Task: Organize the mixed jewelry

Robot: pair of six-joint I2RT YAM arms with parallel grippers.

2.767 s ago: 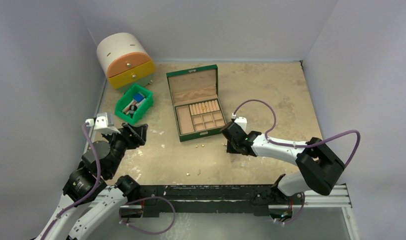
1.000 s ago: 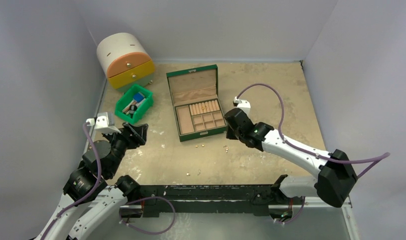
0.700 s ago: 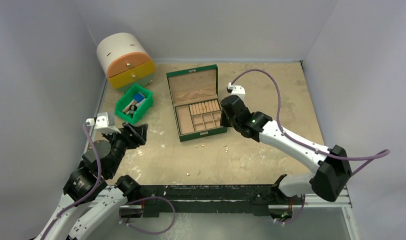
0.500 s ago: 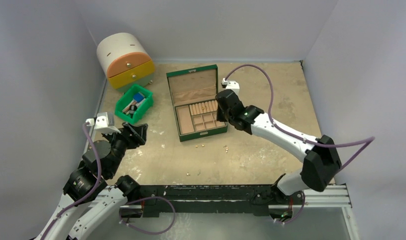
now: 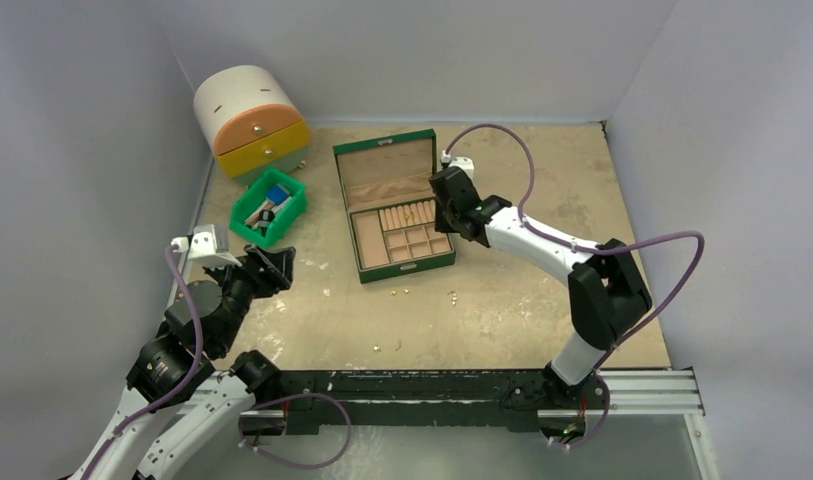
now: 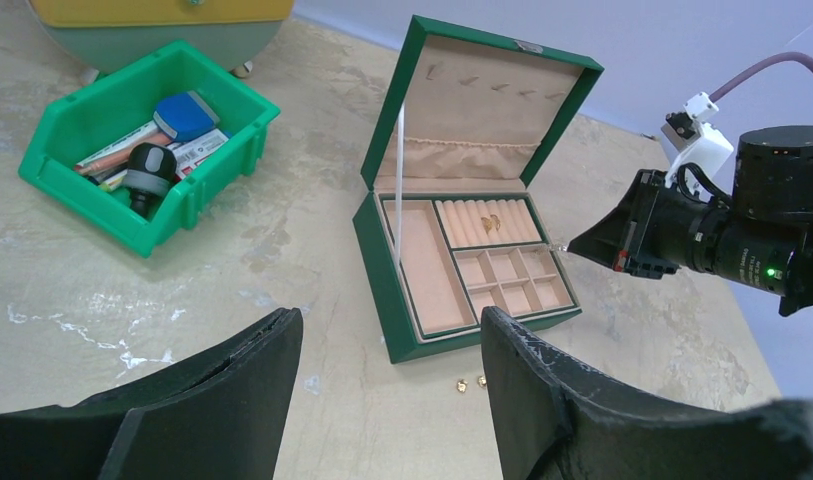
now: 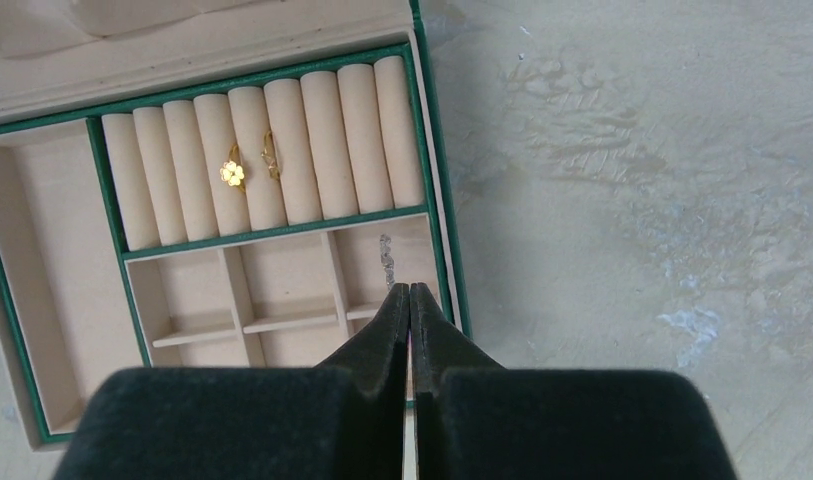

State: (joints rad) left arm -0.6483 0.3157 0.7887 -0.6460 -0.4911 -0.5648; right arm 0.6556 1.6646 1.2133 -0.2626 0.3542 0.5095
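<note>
Over the jewelry box, silver charm (image 7: 386,255) sits in closed right jaws; left jaws parted.

Two gold rings (image 7: 232,173) in ring rolls (image 7: 322,140), thin silver piece (image 7: 386,258) in right jaws, gold studs (image 5: 400,292) on table (image 5: 522,310)

Overhead, two wrist views; common box (image 5: 407,268)

green bin (image 5: 290,215): far left, holds blue block (image 6: 185,115) | round drawer cabinet (image 5: 244,115): behind it
</note>
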